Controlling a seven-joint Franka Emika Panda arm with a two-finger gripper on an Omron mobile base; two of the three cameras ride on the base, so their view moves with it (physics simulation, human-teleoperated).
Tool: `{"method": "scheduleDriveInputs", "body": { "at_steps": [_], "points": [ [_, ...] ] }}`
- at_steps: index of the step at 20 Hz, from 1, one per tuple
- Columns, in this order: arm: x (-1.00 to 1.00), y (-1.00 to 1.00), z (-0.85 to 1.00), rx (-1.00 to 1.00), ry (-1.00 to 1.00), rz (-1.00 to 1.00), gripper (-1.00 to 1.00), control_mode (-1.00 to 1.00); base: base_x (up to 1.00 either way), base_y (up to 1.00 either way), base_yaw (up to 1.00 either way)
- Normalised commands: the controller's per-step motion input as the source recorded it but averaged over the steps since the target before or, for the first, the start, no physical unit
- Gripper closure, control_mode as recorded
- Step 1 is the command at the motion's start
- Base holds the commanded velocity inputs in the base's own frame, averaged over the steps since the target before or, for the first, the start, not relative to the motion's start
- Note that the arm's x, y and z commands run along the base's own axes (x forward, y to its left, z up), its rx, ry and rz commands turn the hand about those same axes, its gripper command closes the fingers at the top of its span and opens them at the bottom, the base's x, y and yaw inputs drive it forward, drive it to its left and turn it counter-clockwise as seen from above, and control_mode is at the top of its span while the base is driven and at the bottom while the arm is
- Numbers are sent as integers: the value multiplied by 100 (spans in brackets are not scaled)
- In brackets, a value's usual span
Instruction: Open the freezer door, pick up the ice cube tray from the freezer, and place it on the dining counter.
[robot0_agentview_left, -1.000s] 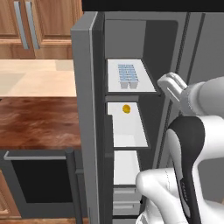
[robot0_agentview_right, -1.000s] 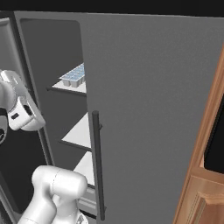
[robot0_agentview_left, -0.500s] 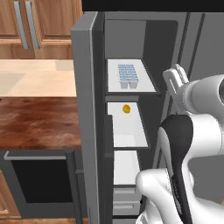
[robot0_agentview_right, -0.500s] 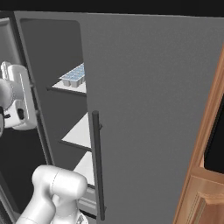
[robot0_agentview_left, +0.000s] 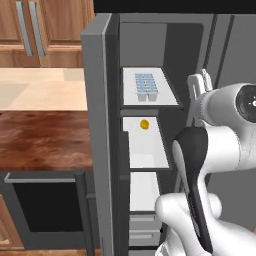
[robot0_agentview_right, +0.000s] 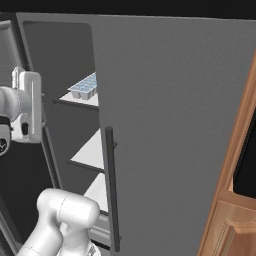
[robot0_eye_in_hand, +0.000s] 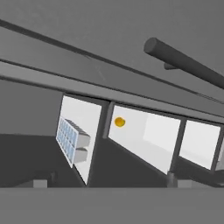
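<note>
The freezer door (robot0_agentview_left: 97, 125) stands swung open, seen edge-on at the left of the freezer (robot0_agentview_left: 150, 45). On the top white shelf lies the pale blue ice cube tray (robot0_agentview_left: 145, 86) (robot0_agentview_right: 85, 87) (robot0_eye_in_hand: 70, 140). My gripper (robot0_agentview_left: 199, 84) (robot0_agentview_right: 26, 100) (robot0_eye_in_hand: 107, 183) hangs open and holds nothing, at the compartment's right side level with the top shelf, apart from the tray. The dining counter (robot0_agentview_left: 45, 142) of dark reddish wood lies left of the open door.
A small orange ball (robot0_agentview_left: 144, 124) (robot0_eye_in_hand: 119, 122) sits on the second shelf. The plain grey door (robot0_agentview_right: 175, 125) with its bar handle (robot0_agentview_right: 111, 190) (robot0_eye_in_hand: 183, 63) is shut on the right. A beige counter (robot0_agentview_left: 40, 87) and a dark appliance front (robot0_agentview_left: 45, 205) are at the left.
The hand has lifted a little and turned at the freezer's right side, edging closer to the opening. The jaws stayed open. Tray and door have not moved.
</note>
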Motion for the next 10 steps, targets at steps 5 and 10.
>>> {"method": "scheduleDriveInputs", "body": {
  "at_steps": [5,10],
  "points": [
    [15,-18,0,7,-3,0,-100,-100,0,0,0],
    [15,-1,-2,4,-4,0,-100,-100,0,0,0]
  ]
}}
